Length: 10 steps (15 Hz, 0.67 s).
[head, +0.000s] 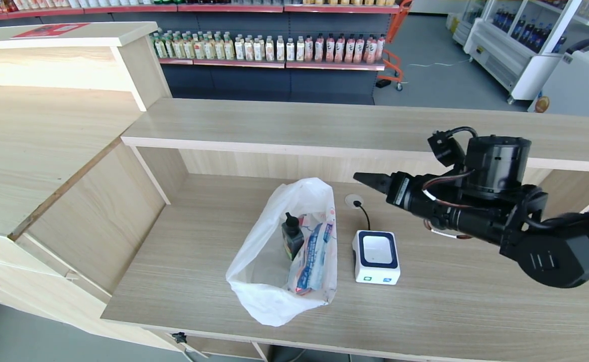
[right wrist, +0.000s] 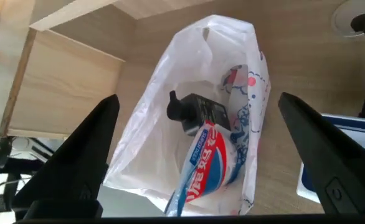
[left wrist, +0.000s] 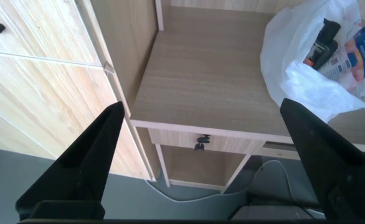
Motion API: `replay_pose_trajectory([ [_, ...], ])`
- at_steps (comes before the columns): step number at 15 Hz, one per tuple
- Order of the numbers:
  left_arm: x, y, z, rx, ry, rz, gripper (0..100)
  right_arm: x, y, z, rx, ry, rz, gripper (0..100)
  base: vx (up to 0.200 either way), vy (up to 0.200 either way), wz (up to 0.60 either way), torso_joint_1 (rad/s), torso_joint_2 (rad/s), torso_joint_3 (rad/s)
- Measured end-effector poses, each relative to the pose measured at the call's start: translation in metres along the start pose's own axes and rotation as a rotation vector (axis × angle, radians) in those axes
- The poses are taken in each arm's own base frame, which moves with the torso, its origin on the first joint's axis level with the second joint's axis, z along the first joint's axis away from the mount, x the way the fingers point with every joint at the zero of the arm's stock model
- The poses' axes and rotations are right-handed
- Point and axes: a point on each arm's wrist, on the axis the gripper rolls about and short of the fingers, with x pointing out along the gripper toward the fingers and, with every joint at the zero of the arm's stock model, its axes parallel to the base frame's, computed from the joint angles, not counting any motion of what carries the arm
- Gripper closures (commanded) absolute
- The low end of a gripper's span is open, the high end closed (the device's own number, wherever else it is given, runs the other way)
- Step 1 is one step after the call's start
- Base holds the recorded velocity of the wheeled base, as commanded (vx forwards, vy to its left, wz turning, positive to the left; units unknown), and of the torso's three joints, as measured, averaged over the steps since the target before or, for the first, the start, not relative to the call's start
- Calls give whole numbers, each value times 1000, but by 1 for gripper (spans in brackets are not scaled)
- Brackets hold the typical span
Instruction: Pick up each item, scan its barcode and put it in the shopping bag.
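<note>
A white plastic shopping bag (head: 269,281) lies open on the lower wooden counter (head: 475,311). Inside it are a black bottle (head: 292,239) and a blue and red packet (head: 314,259). The white barcode scanner (head: 376,256) stands just right of the bag. My right gripper (head: 367,180) hovers above the counter behind the scanner, open and holding nothing. From its wrist I look down on the bag (right wrist: 164,143), the bottle (right wrist: 198,112) and the packet (right wrist: 204,165) between the spread fingers. My left gripper (left wrist: 202,104) is open and empty, off the counter's front left corner, with the bag (left wrist: 294,68) off to one side.
A raised ledge (head: 324,125) runs behind the lower counter, and a tall side panel (head: 98,221) closes its left. The scanner's cable (head: 365,213) goes to a round grommet (head: 355,201). Drawers (left wrist: 33,81) sit below at the left. Store shelves with bottles (head: 274,48) stand beyond.
</note>
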Motion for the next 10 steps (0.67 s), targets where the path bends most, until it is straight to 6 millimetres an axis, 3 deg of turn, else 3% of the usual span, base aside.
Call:
replay_pose_trajectory([
  [2,0,0,0,0,0,0,0,-44,2,13,-84,-41,-45,0,0,0,0,0,0,0],
  [4,0,0,0,0,0,0,0,-92,-2,11,-170,-59,-132,0,0,0,0,0,0,0],
  [6,0,0,0,0,0,0,0,-146,-10,-8,-236,-67,-238,0,0,0,0,0,0,0],
  [10,0,0,0,0,0,0,0,-248,-23,-71,-346,-84,-417,0,0,0,0,0,0,0],
])
